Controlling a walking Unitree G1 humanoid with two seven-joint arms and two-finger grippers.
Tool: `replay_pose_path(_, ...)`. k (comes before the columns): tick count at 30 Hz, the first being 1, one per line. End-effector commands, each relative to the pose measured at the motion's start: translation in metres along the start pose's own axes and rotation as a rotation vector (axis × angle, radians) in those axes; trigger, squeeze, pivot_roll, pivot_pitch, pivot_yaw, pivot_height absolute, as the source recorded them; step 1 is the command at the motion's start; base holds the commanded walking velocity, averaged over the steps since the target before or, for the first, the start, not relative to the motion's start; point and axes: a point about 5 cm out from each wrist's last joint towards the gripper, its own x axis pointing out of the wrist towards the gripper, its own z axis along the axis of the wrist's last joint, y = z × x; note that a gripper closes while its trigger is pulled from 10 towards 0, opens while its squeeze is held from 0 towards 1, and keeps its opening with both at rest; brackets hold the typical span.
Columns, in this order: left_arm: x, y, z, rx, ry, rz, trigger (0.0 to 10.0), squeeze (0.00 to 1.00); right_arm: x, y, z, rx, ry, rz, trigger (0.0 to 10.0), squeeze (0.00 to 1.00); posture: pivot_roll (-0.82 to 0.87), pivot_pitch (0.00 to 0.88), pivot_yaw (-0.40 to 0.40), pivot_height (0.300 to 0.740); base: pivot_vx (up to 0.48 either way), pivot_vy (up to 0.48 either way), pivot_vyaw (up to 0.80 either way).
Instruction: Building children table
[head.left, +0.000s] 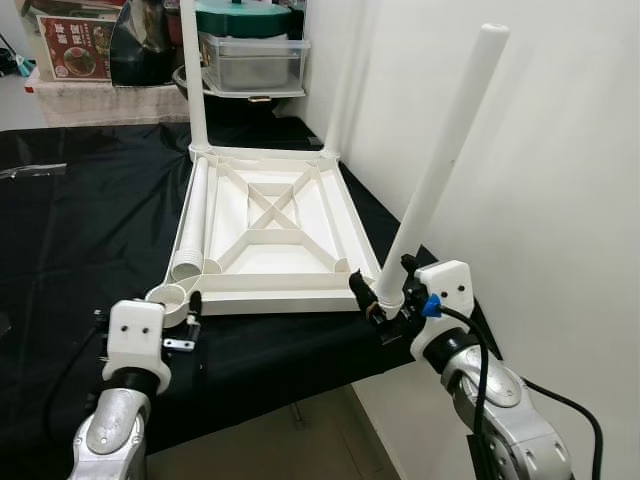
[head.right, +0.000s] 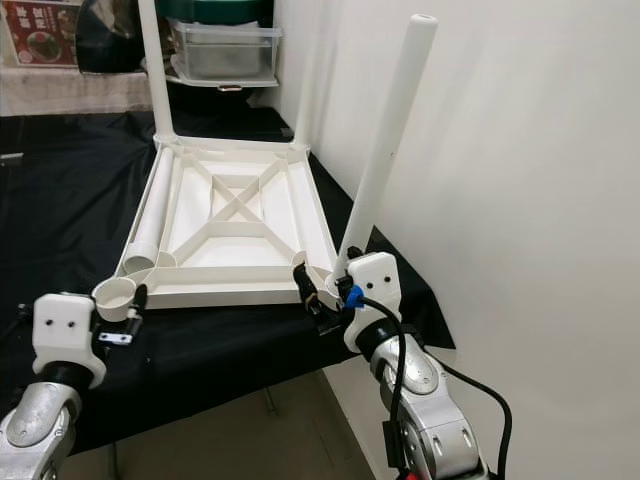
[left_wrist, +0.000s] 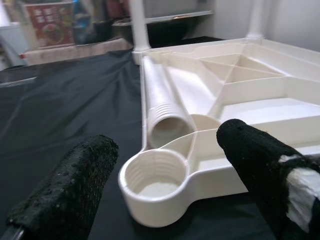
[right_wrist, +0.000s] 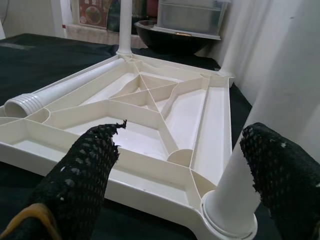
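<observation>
Lying upside down on a desk (head.left: 90, 230) with a black cloth over it is the white table top (head.left: 270, 225). Two legs already stand up in its far corners, the far left leg (head.left: 190, 70) and the far right leg (head.left: 340, 90). A third leg (head.left: 440, 160) stands in the near right corner and leans a little toward the white wall (head.left: 560, 150). A loose leg (head.left: 190, 220) lies flat inside the top, along its left side. The near left socket (head.left: 168, 297) has no leg in it.

The left wrist view looks right into that socket and shows the screw rings inside it, and the ringed end of the loose leg just behind it. The right wrist view shows the foot of the third leg sitting in its socket, and the crossed ribs under the top.

The top's near edge is close to the desk's front edge. Its right side runs along near the wall, so room is tight there. On the left there is lots of open black cloth.

The left gripper (head.left: 190, 305) is open wide, just in front of the socket, holding nothing. The right gripper (head.left: 380, 290) is open too, with the foot of the third leg between its fingers (right_wrist: 82, 170), and one finger right beside it.
</observation>
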Motion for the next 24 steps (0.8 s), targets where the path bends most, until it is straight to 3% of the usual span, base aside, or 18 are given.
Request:
replay_pose_path(1, 0.001, -0.003, 0.003, 0.007, -0.018, -0.010, 10.0, 0.00, 0.004, 0.004, 0.000, -0.007, -0.013, 0.010, 10.0, 0.00, 0.04, 0.000, -0.116, 0.740, 0.000, 0.480, 0.00)
replay_pose_path(9, 0.003, -0.008, 0.006, 0.000, -0.027, -0.026, 10.0, 0.00, 0.012, 0.008, 0.003, -0.002, -0.040, 0.011, 10.0, 0.00, 0.05, 0.000, -0.110, 0.740, 0.000, 0.480, 0.00)
replay_pose_path(16, 0.004, -0.009, 0.005, -0.006, -0.024, -0.027, 10.0, 0.00, 0.018, 0.005, 0.002, -0.059, -0.047, 0.014, 10.0, 0.00, 0.05, 0.000, -0.113, 0.740, 0.000, 0.480, 0.00)
replay_pose_path(24, 0.004, -0.014, 0.006, -0.006, -0.033, -0.031, 10.0, 0.00, 0.029, 0.000, 0.003, -0.108, -0.055, 0.001, 10.0, 0.00, 0.05, 0.000, -0.112, 0.740, 0.000, 0.000, 0.00)
